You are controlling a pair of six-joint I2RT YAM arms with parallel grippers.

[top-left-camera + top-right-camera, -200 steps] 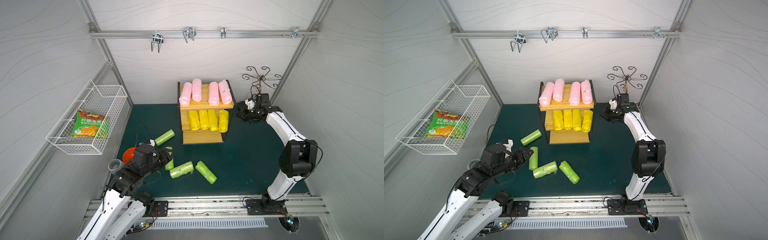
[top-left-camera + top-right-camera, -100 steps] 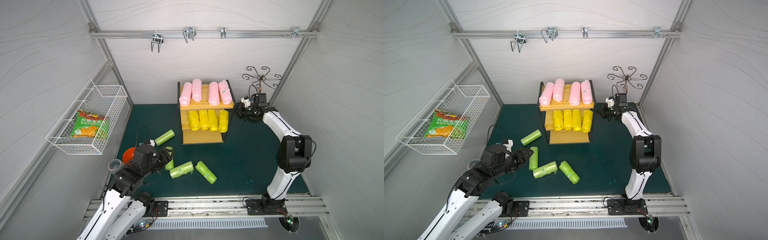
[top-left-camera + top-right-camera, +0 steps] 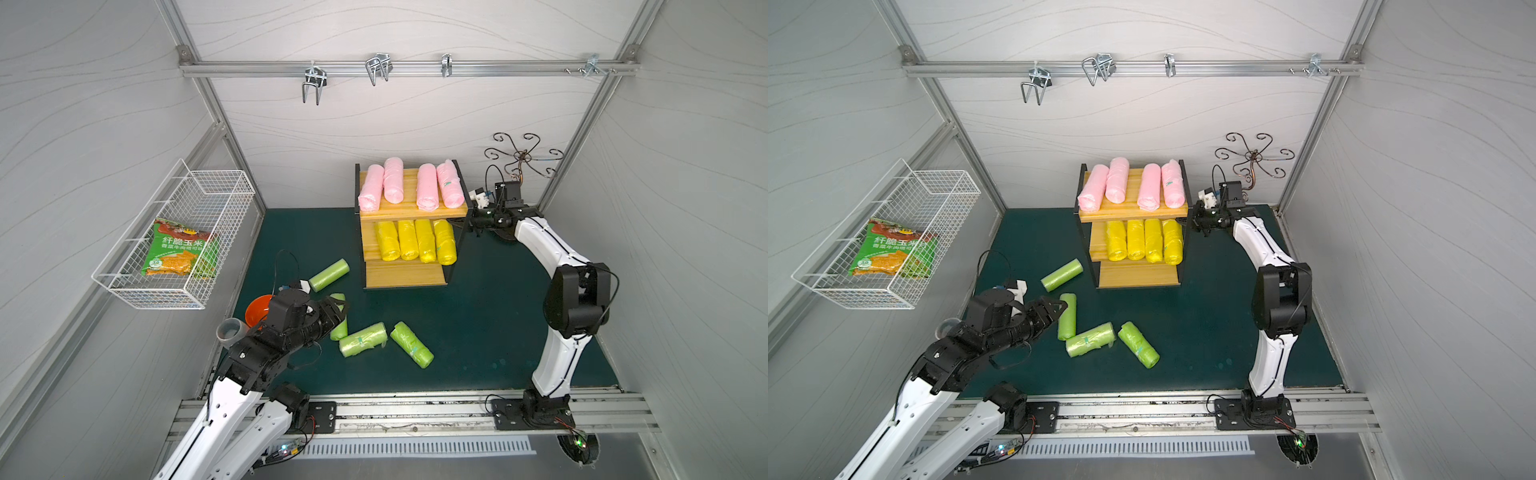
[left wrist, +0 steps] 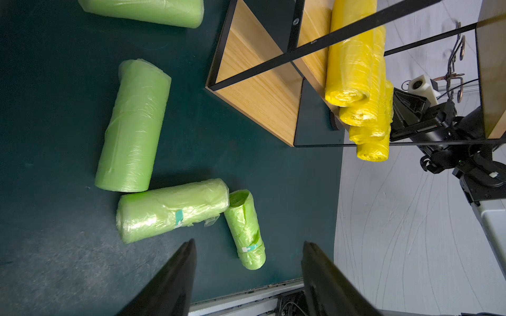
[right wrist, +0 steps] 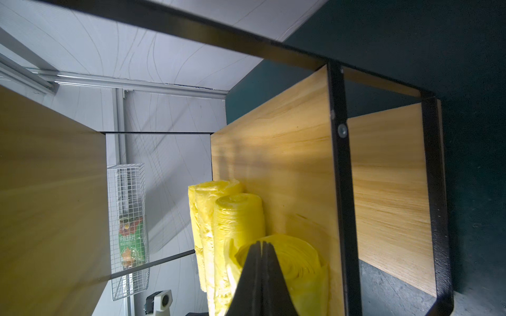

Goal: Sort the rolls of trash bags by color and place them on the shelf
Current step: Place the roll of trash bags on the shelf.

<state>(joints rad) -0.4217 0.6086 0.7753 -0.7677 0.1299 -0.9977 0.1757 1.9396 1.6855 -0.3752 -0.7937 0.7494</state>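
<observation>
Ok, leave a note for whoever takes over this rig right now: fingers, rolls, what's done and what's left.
Left fingers: open, empty, poised by the green rolls on the mat.
Right fingers: shut, holding nothing, at the side of the shelf, level with its middle tier.
Done: four pink rolls on the top tier, four yellow rolls on the middle tier.
Left: all four green rolls lie on the mat; the bottom tier is bare and should take them.
</observation>
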